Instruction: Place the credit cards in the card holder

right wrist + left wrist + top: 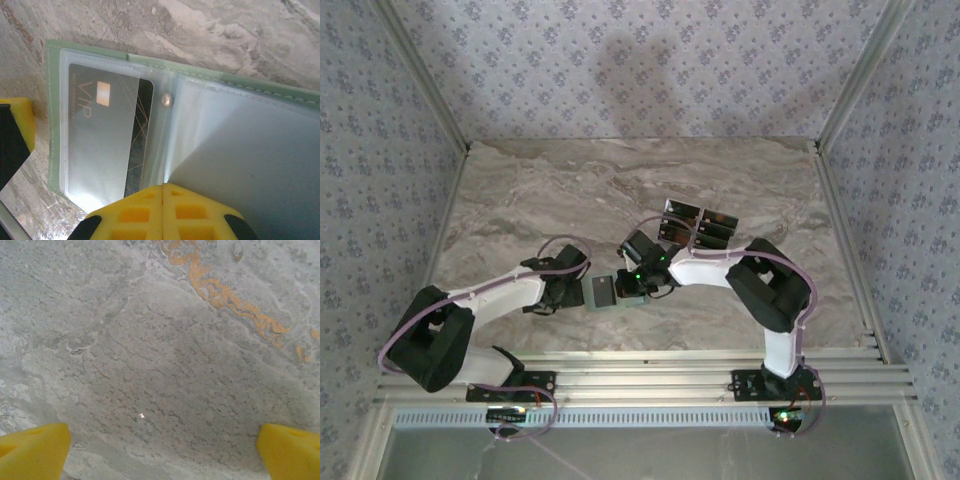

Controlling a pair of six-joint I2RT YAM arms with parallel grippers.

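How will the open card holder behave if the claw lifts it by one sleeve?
Probably floppy: a clear sleeve of the card holder bends up at the right claw. Likely light, being thin. Its glossy plastic may slip.

This is a robot lab's test booth rather than a lived-in room. A left arm (pixel 505 295) and a right arm (pixel 775 290) are bolted to a ribbed aluminium rail (pixel 650 378) at the near edge of a marble-patterned desk (pixel 550 190). Blue floral wallpaper (pixel 640 70) lines three sides, framed by bare aluminium posts (pixel 422 75) like a set. Purple cables (pixel 565 243) loop along the arms, and a green light (pixel 789 414) glows at the right base.
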